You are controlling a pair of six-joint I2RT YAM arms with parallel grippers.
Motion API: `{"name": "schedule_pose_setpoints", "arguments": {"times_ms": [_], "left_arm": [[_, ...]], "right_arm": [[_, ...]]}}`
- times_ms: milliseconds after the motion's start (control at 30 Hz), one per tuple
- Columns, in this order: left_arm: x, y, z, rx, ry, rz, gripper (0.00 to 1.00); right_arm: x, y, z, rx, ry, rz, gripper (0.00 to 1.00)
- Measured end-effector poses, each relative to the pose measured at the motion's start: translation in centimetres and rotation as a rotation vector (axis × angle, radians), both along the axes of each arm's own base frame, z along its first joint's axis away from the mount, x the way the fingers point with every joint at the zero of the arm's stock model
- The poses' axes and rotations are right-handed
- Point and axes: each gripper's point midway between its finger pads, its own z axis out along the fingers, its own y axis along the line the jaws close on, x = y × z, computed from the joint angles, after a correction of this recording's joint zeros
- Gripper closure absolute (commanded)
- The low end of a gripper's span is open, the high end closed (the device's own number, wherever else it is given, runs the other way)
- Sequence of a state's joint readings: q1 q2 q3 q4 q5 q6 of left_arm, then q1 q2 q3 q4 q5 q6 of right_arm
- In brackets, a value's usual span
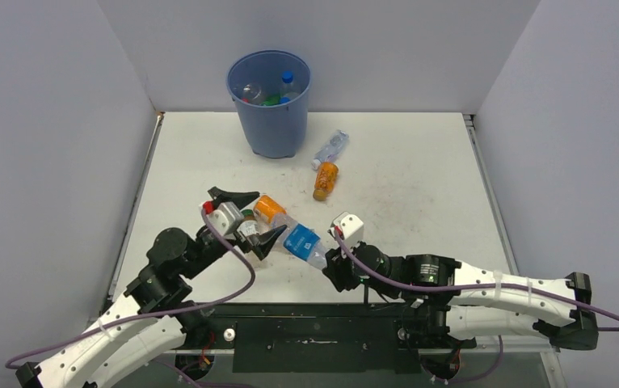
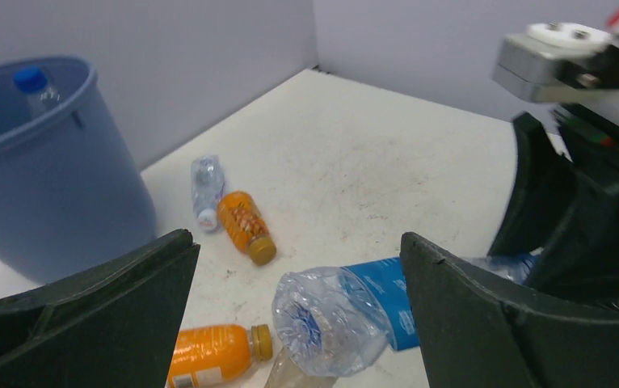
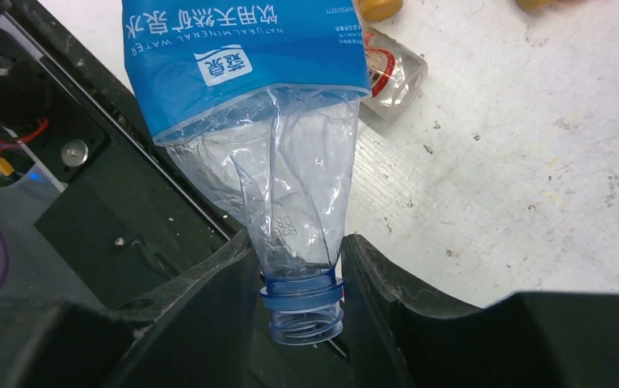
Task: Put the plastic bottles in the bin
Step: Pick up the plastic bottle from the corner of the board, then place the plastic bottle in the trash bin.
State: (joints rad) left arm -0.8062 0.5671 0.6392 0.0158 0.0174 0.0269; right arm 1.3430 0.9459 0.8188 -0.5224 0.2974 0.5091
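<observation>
A crushed clear bottle with a blue label (image 1: 300,241) is held well above the table. My right gripper (image 1: 328,263) is shut on its uncapped neck (image 3: 302,301). The right fingers (image 3: 209,295) press it from both sides. My left gripper (image 1: 251,217) is open, and the bottle's base (image 2: 326,319) lies just beyond its spread fingertips (image 2: 484,323) without touching them. The blue bin (image 1: 267,101) stands at the back with several bottles inside. An orange bottle (image 1: 269,208) and a clear red-labelled bottle (image 3: 391,69) lie under the left gripper. A clear bottle (image 1: 330,148) and another orange bottle (image 1: 326,179) lie right of the bin.
The bin (image 2: 48,178) is at the left of the left wrist view, a blue-capped bottle (image 2: 30,79) sticking out of it. White walls close the table at the back and both sides. The black base rail (image 1: 314,323) runs along the near edge.
</observation>
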Motion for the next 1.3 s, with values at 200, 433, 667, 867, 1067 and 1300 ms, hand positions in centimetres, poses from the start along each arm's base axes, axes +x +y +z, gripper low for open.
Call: {"name": "schedule_pose_setpoints", "arguments": {"times_ms": [200,433,667,867,1067,1300], "left_arm": [[-3.2,-1.1,2.4,0.081,-0.161,-0.181,0.04],[-3.3,-0.9,1.5,0.346,-0.219,-0.226,0.04],[-4.0,-1.1,0.4,0.528,-0.267,-0.285,0.03],[-6.2,-4.1,-3.2,0.684,-0.22,-0.442,0.02],[-6.8,-4.8,-6.0,0.791,-0.174,-0.484,0.1],[-5.1,-4.7,-5.1,0.792,-0.225,-0.392,0.6]], "right_arm": [[-0.3,-0.8,3.2,-0.042,-0.001,0.022,0.95],[-0.6,-2.2,2.6,-0.153,0.007,0.046,0.95],[-0.5,-2.2,2.5,-0.225,-0.003,0.078,0.95],[-0.3,-1.3,4.0,-0.218,-0.021,0.102,0.95],[-0.3,-0.7,5.1,-0.197,-0.029,0.121,0.95],[-0.4,-0.5,5.4,-0.189,-0.031,0.136,0.95]]}}
